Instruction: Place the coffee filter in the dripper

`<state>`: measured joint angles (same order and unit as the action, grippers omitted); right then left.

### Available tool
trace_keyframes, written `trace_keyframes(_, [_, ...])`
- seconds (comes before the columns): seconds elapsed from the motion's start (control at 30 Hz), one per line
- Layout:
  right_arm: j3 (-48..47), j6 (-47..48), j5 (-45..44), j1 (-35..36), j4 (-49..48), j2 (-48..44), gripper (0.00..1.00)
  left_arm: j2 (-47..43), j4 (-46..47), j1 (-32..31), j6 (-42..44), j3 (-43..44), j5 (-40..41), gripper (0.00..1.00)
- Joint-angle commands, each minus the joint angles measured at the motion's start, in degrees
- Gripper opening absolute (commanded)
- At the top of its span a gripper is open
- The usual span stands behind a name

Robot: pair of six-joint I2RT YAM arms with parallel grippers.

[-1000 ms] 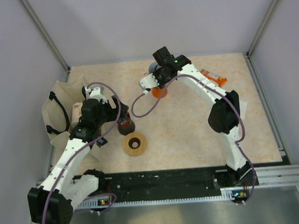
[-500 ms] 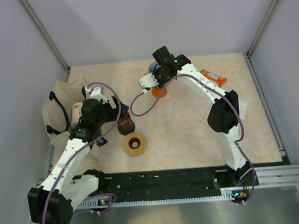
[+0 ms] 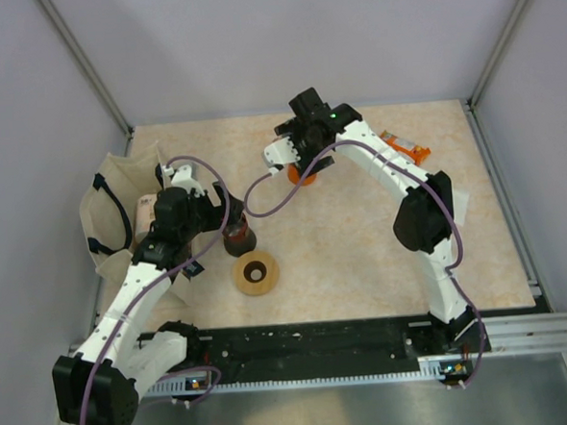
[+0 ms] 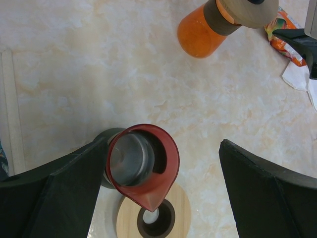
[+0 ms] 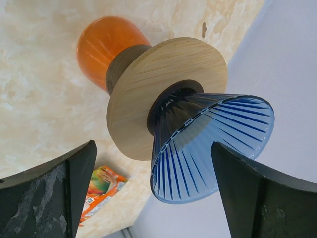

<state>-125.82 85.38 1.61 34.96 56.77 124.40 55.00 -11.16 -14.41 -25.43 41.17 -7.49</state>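
While right gripper point(image 5: 153, 145) stands wide around blue dripper point(image 5: 218, 131), left gripper point(image 4: 163, 143) spread wide above red pitcher point(image 4: 166, 176).

The left arm point(image 3: 125, 299) and the right arm point(image 3: 387, 168) are glossy white shell links between bulky black joint housings point(image 3: 423, 214); a thin purple cable point(image 3: 215, 193) loops loosely along each; a small green light point(image 3: 334, 116) glows on the right arm's far wrist block; the matt black wedge-shaped fingers point(image 4: 257, 193) show grey scuffs on the right.

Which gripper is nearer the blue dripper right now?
Right. The right gripper stands open with the blue dripper between its fingers; the left gripper hovers open over the red pitcher, well away.
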Motion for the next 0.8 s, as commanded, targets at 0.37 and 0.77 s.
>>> trace_keyframes(0.37, [-0.3,-0.5,3.7,0.1,-3.3,-9.9,0.99,-1.8,2.4,-0.2,0.2,2.6,-1.7,0.99])
trace_keyframes(0.77, [38.9,-36.4,-15.9,-0.9,-52.6,-44.3,0.99,-6.7,4.2,-0.2,-0.3,0.8,-2.4,0.99])
